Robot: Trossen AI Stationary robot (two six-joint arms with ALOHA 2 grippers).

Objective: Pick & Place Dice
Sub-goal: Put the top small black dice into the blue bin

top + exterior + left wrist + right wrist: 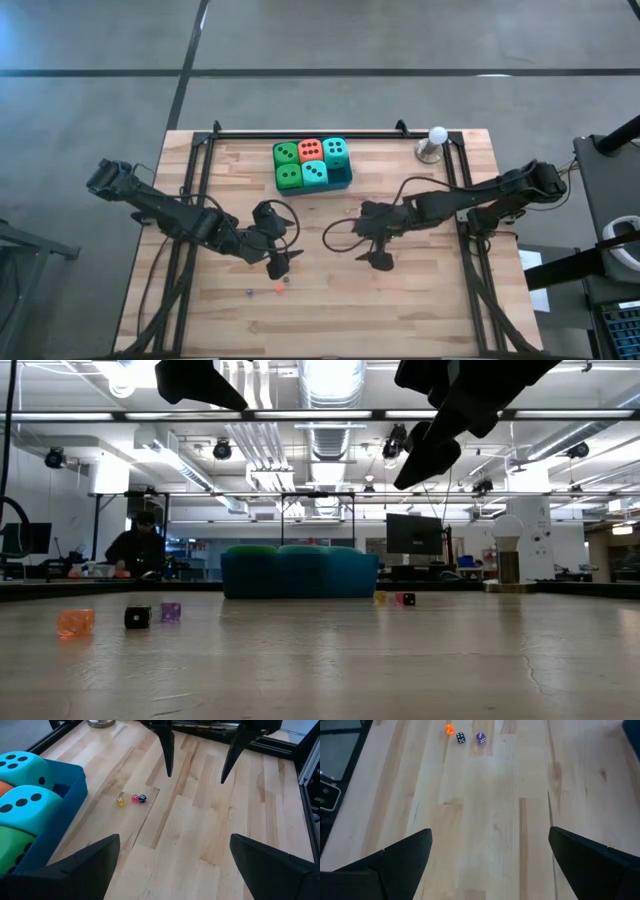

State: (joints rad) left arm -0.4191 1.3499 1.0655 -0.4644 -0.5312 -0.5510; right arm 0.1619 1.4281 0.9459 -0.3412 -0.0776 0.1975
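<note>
Hovering above the middle of the counter (200, 300), the left tool (278, 265) and the right tool (378, 260) both hang with their fingers spread wide and nothing between them; each wrist view shows only bare wood in the gap.

All five dice (314, 173) sit packed in the blue tray (342, 181) at the far centre of the counter. Three stand along the far side: a green die (286, 153) on the left, the orange-red die (310, 150) in the middle and a teal die (335, 150) on the right. Two stand along the near side, green on the left and teal beside it.

The tray lies on the far side of both tools, roughly between them, so either arm would have to reach away from the near edge to get there. The left tool looks somewhat nearer, standing almost straight in front of the tray's left end and the two green dice. The right tool stands further off to the right, with the teal dice on its side. The cubes have no long axis, but they touch one another and the tray wall, so open fingers would probably need to come down from above.

Three small dice (277, 289) lie loose on the wood just near of the left tool. They are tiny beside the soft cubes.
</note>
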